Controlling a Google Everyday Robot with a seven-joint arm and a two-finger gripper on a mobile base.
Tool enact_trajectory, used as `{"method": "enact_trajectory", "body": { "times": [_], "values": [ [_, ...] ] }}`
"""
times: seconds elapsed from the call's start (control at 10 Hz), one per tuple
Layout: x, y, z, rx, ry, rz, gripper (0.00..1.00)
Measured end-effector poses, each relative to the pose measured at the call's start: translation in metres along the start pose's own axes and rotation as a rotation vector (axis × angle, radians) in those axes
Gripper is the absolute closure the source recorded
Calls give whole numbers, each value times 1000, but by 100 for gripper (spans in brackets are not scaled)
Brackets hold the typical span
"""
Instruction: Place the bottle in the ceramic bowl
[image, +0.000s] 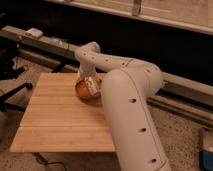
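Observation:
The small orange ceramic bowl (85, 90) sits on the wooden board (60, 117) near the middle of its far edge. The slim white bottle (90, 84) with a pale label stands tilted in or just over the bowl. My gripper (86, 76) reaches down from the white arm directly above the bowl and is at the top of the bottle. My arm's large white link (129, 115) hides the right part of the bowl and board.
A dark rail (45, 44) with a small white box (34, 33) runs behind the board. Black stand legs (12, 95) lie on the speckled floor at the left. A blue-and-white object (207, 150) is at the lower right.

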Motion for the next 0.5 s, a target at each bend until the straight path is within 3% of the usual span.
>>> {"method": "enact_trajectory", "body": {
  "times": [0.5],
  "values": [
    [0,2,0,-1,0,-1,20]
  ]
}}
